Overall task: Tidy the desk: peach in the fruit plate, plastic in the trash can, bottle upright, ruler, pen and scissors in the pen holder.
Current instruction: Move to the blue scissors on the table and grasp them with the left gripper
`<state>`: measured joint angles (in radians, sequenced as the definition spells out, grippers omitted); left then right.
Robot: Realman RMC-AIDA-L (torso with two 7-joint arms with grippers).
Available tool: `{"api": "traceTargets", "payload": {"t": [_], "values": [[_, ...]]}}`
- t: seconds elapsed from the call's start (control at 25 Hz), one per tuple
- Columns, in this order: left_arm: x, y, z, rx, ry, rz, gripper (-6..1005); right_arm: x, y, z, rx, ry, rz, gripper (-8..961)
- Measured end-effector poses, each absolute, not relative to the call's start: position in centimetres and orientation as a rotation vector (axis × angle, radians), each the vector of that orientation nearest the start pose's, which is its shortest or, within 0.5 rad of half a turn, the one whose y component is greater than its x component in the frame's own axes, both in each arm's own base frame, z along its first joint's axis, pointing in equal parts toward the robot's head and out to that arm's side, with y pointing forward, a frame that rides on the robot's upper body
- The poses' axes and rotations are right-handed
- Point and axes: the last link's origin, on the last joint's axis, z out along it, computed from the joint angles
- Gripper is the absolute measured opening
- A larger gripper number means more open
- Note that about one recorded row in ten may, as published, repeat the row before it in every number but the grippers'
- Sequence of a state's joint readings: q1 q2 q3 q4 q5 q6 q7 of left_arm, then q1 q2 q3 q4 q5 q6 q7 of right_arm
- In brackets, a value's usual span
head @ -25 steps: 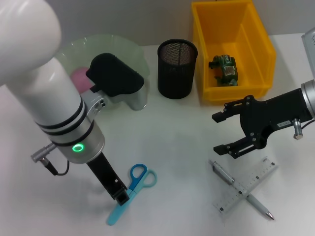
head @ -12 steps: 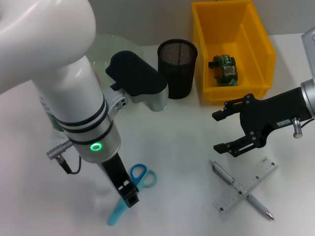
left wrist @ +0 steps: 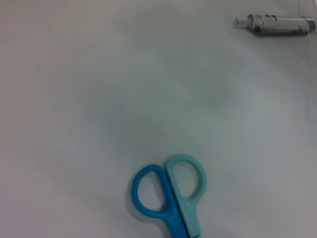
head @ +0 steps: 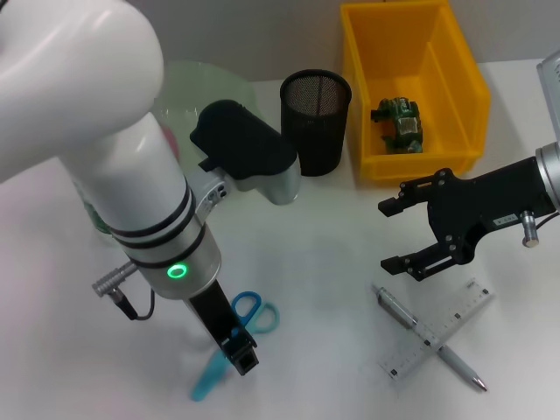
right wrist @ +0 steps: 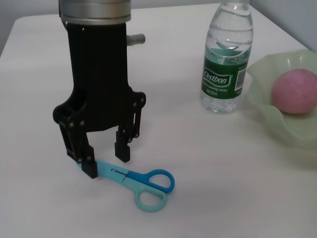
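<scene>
Blue scissors (head: 255, 312) lie flat near the table's front; their handles (left wrist: 171, 193) show at the bottom of the left wrist view. My left gripper (right wrist: 105, 159) stands open over their blades, one finger on each side, low above the table (head: 306, 254). My right gripper (head: 395, 234) hovers open above the crossed pen (head: 395, 312) and clear ruler (head: 455, 317). The black mesh pen holder (head: 315, 122) stands at the back. Green plastic (head: 398, 122) lies in the yellow trash can (head: 459, 70). The peach (right wrist: 295, 91) rests in the green fruit plate (right wrist: 270, 124), and the bottle (right wrist: 227, 59) stands upright beside it.
My left arm's white body (head: 114, 149) covers much of the plate and bottle in the head view. The pen's push-button end shows far off in the left wrist view.
My left arm has swung right and forward, bringing its gripper across the scissors' blades. The right arm and the other objects have stayed put.
</scene>
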<state>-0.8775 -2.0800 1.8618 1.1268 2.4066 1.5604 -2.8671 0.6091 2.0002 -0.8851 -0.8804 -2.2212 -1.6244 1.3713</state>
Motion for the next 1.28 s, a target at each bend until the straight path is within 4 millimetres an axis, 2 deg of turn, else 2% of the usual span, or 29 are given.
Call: {"api": "traceTargets", "payload": {"t": [1.28], "values": [[-13.6, 32.0, -9.7, -2.730, -0.882, 0.915, 465, 24.2, 35.3, 3.0, -2.982, 0.147, 0.130, 818]]}}
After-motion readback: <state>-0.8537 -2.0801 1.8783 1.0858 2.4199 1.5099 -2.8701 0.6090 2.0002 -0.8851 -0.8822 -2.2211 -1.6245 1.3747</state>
